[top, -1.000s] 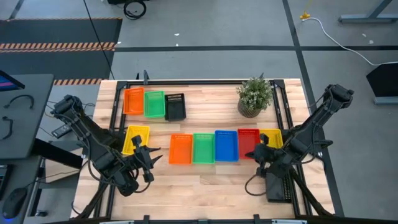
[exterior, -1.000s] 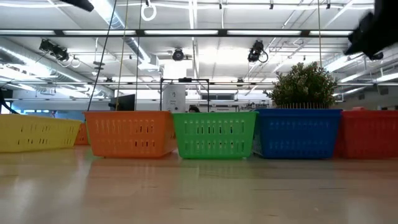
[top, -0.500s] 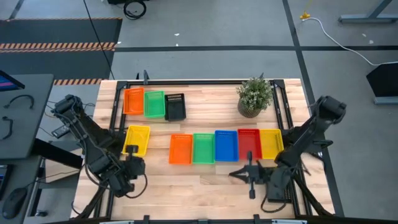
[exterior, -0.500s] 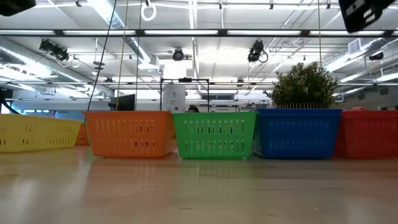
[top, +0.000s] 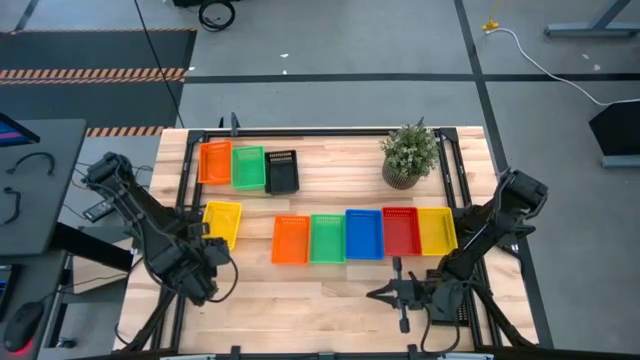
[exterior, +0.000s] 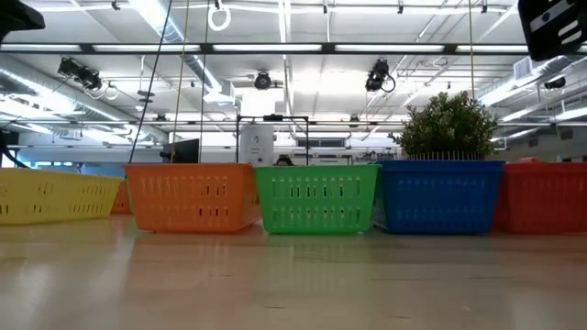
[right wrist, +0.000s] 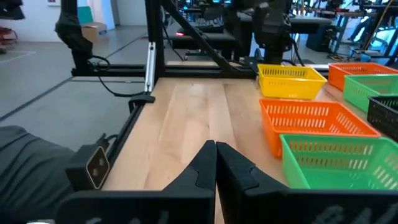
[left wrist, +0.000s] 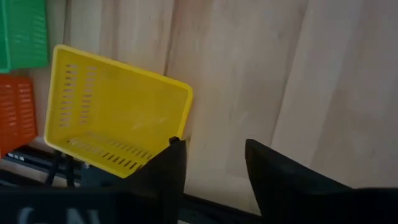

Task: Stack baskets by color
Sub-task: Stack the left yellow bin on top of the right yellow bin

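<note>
Table (top: 330, 290), light wood; far row at left: orange basket (top: 214, 162), green basket (top: 248, 167), black basket (top: 282, 171), side by side; middle row, touching: orange (top: 290, 240), green (top: 327, 238), blue (top: 364, 234), red (top: 400, 231), yellow (top: 436, 230); lone yellow basket (top: 221, 222) at left edge, empty; potted plant (top: 409, 153) far right; left gripper (left wrist: 211, 163) near that lone basket, fingers spread, holding nothing; right gripper (right wrist: 216, 163) at near edge, fingers pressed together, empty.
</note>
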Robot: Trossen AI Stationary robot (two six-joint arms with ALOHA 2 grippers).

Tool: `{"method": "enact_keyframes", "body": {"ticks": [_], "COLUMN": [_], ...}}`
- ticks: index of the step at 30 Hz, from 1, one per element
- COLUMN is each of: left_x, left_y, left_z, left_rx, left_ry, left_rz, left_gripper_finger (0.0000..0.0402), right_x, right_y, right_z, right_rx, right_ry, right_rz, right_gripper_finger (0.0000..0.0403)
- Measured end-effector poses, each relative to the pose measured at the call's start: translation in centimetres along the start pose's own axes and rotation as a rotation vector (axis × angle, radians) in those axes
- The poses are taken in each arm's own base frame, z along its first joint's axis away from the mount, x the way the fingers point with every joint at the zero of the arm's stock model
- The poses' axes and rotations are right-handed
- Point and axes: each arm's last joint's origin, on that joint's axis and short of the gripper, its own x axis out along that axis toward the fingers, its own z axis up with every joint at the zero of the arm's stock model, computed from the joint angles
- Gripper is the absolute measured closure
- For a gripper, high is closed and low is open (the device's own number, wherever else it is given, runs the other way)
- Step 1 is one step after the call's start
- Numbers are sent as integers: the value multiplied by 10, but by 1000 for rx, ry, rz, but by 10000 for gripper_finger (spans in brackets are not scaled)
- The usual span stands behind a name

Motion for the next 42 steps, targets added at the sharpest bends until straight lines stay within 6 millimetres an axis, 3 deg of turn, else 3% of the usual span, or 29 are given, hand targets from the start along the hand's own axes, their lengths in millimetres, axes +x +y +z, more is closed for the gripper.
{"method": "enact_keyframes", "body": {"ticks": [6, 10, 12, 17, 21, 24, 29, 34, 42], "left_x": [3, 6, 7, 12, 14, 15, 21, 33, 55], "left_y": [6, 8, 7, 1, -9, -19, -36, -48, -60], "left_z": [8, 12, 14, 20, 28, 36, 50, 54, 56], "left_rx": [16, 36, 38, 34, 8, 18, 37, 88, 133], "left_ry": [43, 34, -3, -97, -237, -346, -487, -507, -466], "left_rz": [-10, 14, 41, 86, 87, 70, 68, 112, 188], "left_gripper_finger": [188, 183, 186, 202, 214, 221, 230, 230, 230], "right_x": [-2, -3, -9, -36, -48, -49, -51, -54, -64], "right_y": [1, 1, 7, 33, 46, 54, 66, 84, 96], "right_z": [2, 2, 8, 60, 98, 108, 93, 63, 30], "right_rx": [-3, 2, -77, -208, -99, -1, 204, 383, 220], "right_ry": [-7, -5, -1, 37, 280, 546, 1027, 1348, 1480], "right_rz": [-1, 12, 35, 23, 70, 58, -27, -103, -155], "right_gripper_finger": [394, 394, 395, 399, 400, 400, 394, 346, 250]}}
